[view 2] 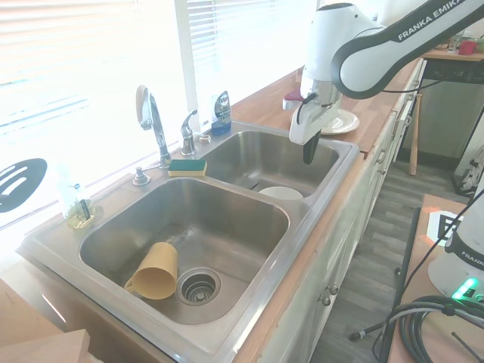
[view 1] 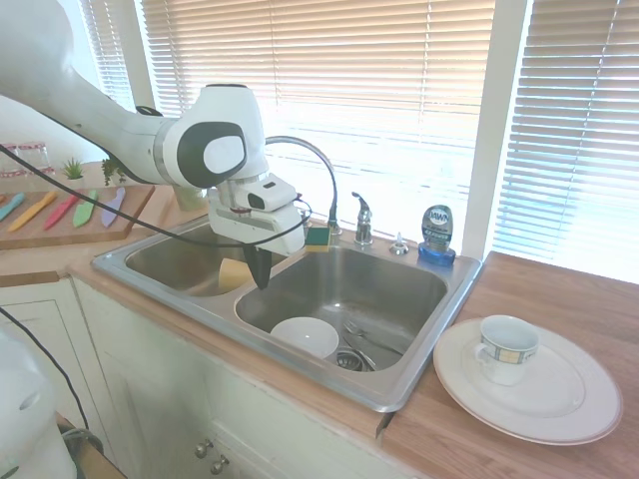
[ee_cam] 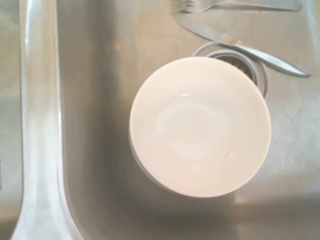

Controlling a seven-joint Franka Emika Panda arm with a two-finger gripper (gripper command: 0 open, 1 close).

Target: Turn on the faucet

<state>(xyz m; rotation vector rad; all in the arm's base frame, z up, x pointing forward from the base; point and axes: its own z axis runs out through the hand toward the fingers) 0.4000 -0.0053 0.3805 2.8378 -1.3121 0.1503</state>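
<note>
1. One faucet (view 2: 151,121) stands at the back rim of the double sink (view 2: 318,198), behind the divider between the two basins; its small lever handle (view 2: 187,130) sits just beside it, toward the blue soap bottle (view 2: 221,112).
2. The gripper (view 2: 309,155) hangs over the front part of the basin that holds the white bowl (view 1: 306,336), well apart from the faucet and its lever, touching nothing.
3. The fingers point straight down and look pressed together into one dark tip, holding nothing.
4. In the first exterior view the arm covers the outlet end of the spout; the arch (view 1: 300,152) and foot show beside it, and the lever (view 1: 362,220) stands clear.
5. The wrist view shows only the bowl (ee_cam: 200,126) from above, with cutlery (ee_cam: 240,45) lying across the drain beside it; the faucet is outside that picture.
6. A green and yellow sponge (view 2: 187,167) lies on the back rim at the faucet's foot.
7. A yellow cup (view 2: 153,271) lies on its side in the other basin by its drain.
8. A plate (view 1: 529,384) with a mug (view 1: 506,348) sits on the wooden counter near the sink's end rim.
9. The space above both basins between gripper and faucet is open.
</note>
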